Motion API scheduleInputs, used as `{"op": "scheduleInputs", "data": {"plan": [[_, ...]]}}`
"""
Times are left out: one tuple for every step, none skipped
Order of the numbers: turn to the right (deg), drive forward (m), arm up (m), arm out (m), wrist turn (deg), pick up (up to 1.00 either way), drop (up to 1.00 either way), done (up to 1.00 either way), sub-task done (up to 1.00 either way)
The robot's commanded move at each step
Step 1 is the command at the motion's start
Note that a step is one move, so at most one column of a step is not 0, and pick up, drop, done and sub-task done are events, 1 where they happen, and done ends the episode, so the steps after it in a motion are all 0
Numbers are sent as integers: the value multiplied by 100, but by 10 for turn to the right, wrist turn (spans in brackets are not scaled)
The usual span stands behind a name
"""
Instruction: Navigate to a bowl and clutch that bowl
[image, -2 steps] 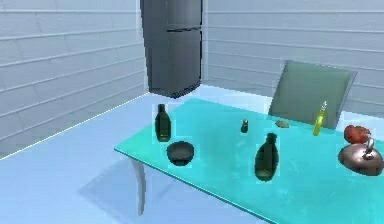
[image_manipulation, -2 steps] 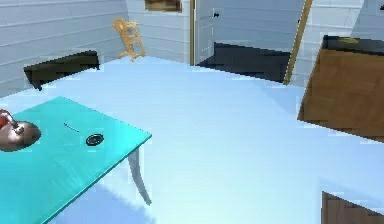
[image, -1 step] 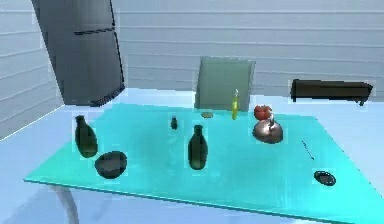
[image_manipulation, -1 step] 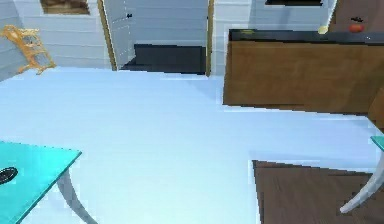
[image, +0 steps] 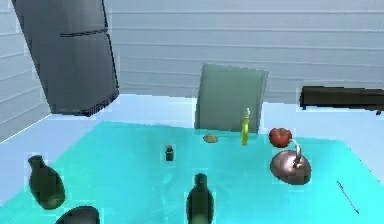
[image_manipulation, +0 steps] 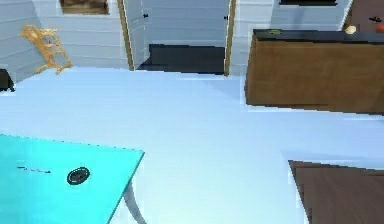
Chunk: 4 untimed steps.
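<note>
A turquoise table (image: 130, 165) spreads across the forward view's lower part. A dark rounded thing (image: 76, 215) lies at its near edge, cut off by the frame; I cannot tell what it is. In the arm side view a small dark round ring-shaped thing (image_manipulation: 78, 176) rests near the corner of the turquoise table (image_manipulation: 110, 160), and it may be a bowl. A thin dark stick-like item (image_manipulation: 35, 168) lies left of it.
On the table stand two dark bottles (image: 44, 182) (image: 201, 203), a small dark shaker (image: 170, 152), a yellow bottle (image: 245, 128), a red fruit (image: 280, 136) and a copper kettle-like vessel (image: 291, 165). A grey-green chair (image: 230, 97) and dark fridge (image: 72, 55) stand behind. A wooden cabinet (image_manipulation: 315, 70) and open floor (image_manipulation: 210, 130) lie to the side.
</note>
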Motion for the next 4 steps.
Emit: {"op": "scheduleInputs", "data": {"plan": [[-450,0,0,0,0,0,0,0,0],[-450,0,0,0,0,0,0,0,0],[-330,0,0,0,0,0,0,0,0],[0,0,50,0,0,0,0,0,0]]}}
